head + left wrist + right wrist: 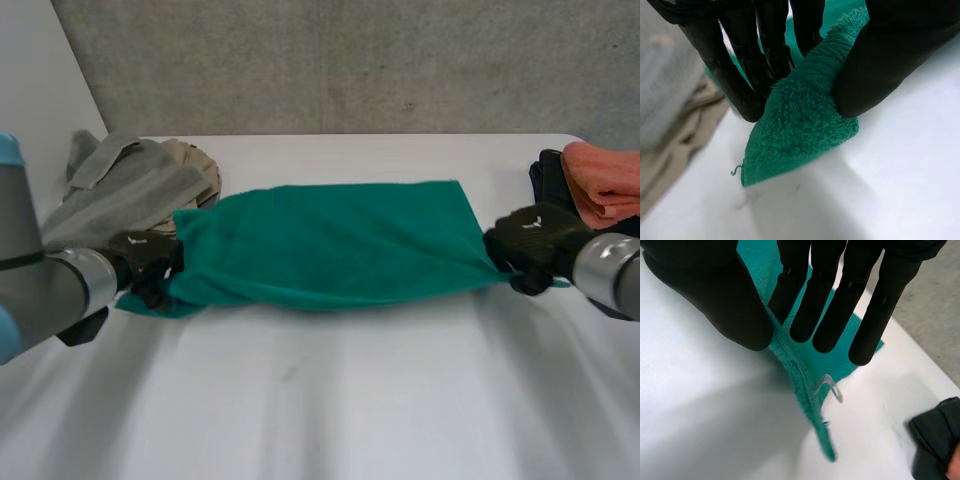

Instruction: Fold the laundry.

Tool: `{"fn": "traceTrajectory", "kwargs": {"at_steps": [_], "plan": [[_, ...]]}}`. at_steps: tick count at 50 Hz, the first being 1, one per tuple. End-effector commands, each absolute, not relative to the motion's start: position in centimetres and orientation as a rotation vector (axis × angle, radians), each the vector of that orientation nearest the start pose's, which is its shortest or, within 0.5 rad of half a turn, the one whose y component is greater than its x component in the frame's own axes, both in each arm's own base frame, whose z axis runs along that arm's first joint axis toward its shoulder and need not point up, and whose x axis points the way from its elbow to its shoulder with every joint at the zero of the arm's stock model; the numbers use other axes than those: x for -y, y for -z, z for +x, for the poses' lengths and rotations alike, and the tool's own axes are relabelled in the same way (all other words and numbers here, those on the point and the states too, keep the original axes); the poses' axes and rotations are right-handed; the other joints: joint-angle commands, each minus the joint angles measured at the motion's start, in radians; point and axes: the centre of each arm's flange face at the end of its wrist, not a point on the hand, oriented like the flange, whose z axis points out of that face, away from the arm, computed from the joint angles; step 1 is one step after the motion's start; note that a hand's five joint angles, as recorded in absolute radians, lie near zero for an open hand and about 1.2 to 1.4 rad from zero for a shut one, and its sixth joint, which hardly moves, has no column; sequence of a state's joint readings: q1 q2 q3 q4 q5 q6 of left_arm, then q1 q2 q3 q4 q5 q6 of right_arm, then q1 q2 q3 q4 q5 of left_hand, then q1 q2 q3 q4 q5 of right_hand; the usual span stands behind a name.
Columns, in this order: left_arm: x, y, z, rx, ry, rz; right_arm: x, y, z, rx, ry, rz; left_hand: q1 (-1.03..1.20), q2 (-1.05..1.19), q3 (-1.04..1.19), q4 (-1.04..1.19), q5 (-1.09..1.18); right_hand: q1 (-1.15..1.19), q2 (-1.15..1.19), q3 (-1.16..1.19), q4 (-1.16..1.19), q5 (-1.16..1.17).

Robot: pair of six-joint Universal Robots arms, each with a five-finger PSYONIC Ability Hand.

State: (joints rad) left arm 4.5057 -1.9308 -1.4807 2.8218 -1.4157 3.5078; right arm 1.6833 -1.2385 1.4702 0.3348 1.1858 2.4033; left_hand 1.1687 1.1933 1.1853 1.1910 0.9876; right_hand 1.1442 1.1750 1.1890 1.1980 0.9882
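Green towel (330, 245) lies spread on the white desk (330, 410), long axis running straight from one hand to the other. Left hand (145, 262) is at the towel's left end, near corner. Right hand (530, 245) is at the towel's right end, near corner. Both hands are on the cloth, so neither is nearer.

Left hand: fingers (742, 80) are behind the corner with the thumb pressed on its front, so the terry is pinched between them and the tip of the corner hangs free just past the pinch. Right hand: straight fingers (822, 315) are on one side of the edge and the thumb on the other, clamping the hem. A small hanging loop (830, 386) sits on the hem just beyond the fingertips.

The near edge looks pulled fairly taut between the two pinches, while the far edge rests flat on the desk.

Judgement: the fold step is in hand, and the next move likely carries the held edge across the towel's short axis or brings the ends together. Either way both pinches need to move evenly or the cloth skews.

Off the towel's left end is a grey cloth pile (120, 185) with a beige piece (200, 165). Off its right end are a folded salmon towel (605, 180) and a dark cloth (548, 180).
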Motion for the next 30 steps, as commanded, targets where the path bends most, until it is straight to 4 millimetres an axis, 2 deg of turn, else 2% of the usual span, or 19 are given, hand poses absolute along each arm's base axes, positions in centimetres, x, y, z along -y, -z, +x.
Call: {"fn": "traceTrajectory", "kwargs": {"at_steps": [1, 3, 5, 9, 14, 15, 17, 18, 21, 22, 26, 30], "plan": [[21.6, -25.0, -21.6, -2.518, 1.509, 1.190, 23.2, -24.4, 17.8, -2.356, 1.079, -1.800, 0.228, 0.203, 0.211, 0.205, 0.234, 0.252, 0.221, 0.207, 0.198, 0.233], [20.2, -24.7, -21.9, -2.446, 1.440, 1.337, 22.2, -24.7, 17.6, -2.317, 0.963, -1.920, 0.228, 0.203, 0.211, 0.205, 0.234, 0.252, 0.221, 0.207, 0.198, 0.233], [19.9, -24.4, -21.9, -2.380, 1.412, 1.412, 22.2, -24.6, 17.6, -2.313, 0.971, -1.941, 0.228, 0.203, 0.211, 0.205, 0.234, 0.252, 0.221, 0.207, 0.198, 0.233], [21.4, -22.7, -22.1, -2.252, 1.355, 1.487, 23.7, -23.8, 18.1, -2.335, 1.062, -1.913, 0.228, 0.203, 0.211, 0.205, 0.234, 0.252, 0.221, 0.207, 0.198, 0.233], [25.3, -20.6, -22.8, -2.127, 1.361, 1.430, 26.1, -21.9, 19.2, -2.344, 1.154, -1.893, 0.228, 0.203, 0.211, 0.205, 0.234, 0.252, 0.221, 0.207, 0.198, 0.233], [26.6, -20.4, -23.4, -2.087, 1.397, 1.402, 27.3, -21.3, 19.6, -2.349, 1.212, -1.891, 0.228, 0.203, 0.211, 0.205, 0.234, 0.252, 0.221, 0.207, 0.198, 0.233], [28.2, -20.4, -24.1, -2.035, 1.448, 1.357, 28.5, -20.7, 20.1, -2.352, 1.282, -1.881, 0.228, 0.203, 0.211, 0.205, 0.234, 0.252, 0.221, 0.207, 0.198, 0.233], [29.7, -20.3, -24.7, -1.989, 1.499, 1.322, 29.9, -20.0, 20.6, -2.356, 1.366, -1.858, 0.228, 0.203, 0.211, 0.205, 0.234, 0.252, 0.221, 0.207, 0.198, 0.233], [31.8, -20.2, -25.8, -1.918, 1.570, 1.274, 32.0, -19.2, 21.3, -2.359, 1.509, -1.809, 0.228, 0.203, 0.211, 0.205, 0.234, 0.252, 0.221, 0.207, 0.198, 0.233], [33.2, -20.1, -26.4, -1.871, 1.606, 1.257, 33.4, -18.6, 21.7, -2.357, 1.606, -1.774, 0.228, 0.203, 0.211, 0.205, 0.234, 0.252, 0.221, 0.207, 0.198, 0.233], [35.7, -19.3, -28.0, -1.783, 1.681, 1.234, 36.5, -17.2, 22.6, -2.332, 1.810, -1.692, 0.228, 0.203, 0.211, 0.205, 0.234, 0.252, 0.221, 0.207, 0.198, 0.233], [37.3, -18.2, -29.6, -1.728, 1.727, 1.238, 38.4, -16.0, 23.3, -2.288, 1.938, -1.666, 0.228, 0.203, 0.211, 0.205, 0.234, 0.252, 0.221, 0.207, 0.198, 0.233]]}}
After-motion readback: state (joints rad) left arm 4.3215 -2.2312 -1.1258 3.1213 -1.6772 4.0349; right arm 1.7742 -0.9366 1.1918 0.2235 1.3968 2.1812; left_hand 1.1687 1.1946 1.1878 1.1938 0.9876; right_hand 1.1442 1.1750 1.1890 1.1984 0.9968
